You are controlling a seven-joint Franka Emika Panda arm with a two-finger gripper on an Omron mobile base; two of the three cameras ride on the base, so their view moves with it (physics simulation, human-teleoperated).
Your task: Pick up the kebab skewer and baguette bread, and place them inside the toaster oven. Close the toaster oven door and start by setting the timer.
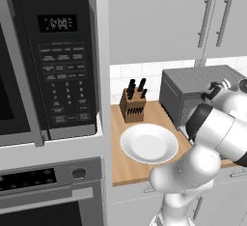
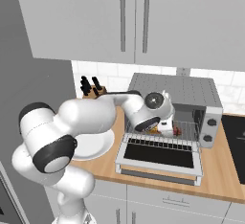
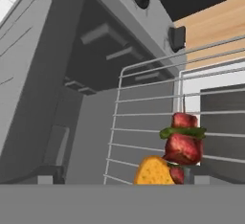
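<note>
food lying inside the grey metal toaster oven (image 2: 191, 91)

dark red kebab skewer (image 3: 183, 144) and golden-orange baguette bread (image 3: 153, 171) are resting on its wire rack; fingers' state cannot be told; light grey drop-down door (image 2: 160, 157), probably stiff, wants lifting by its near edge.

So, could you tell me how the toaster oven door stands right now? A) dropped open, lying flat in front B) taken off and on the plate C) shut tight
A: the toaster oven door lies folded down in front of the toaster oven, leaving the wire rack exposed.
</note>
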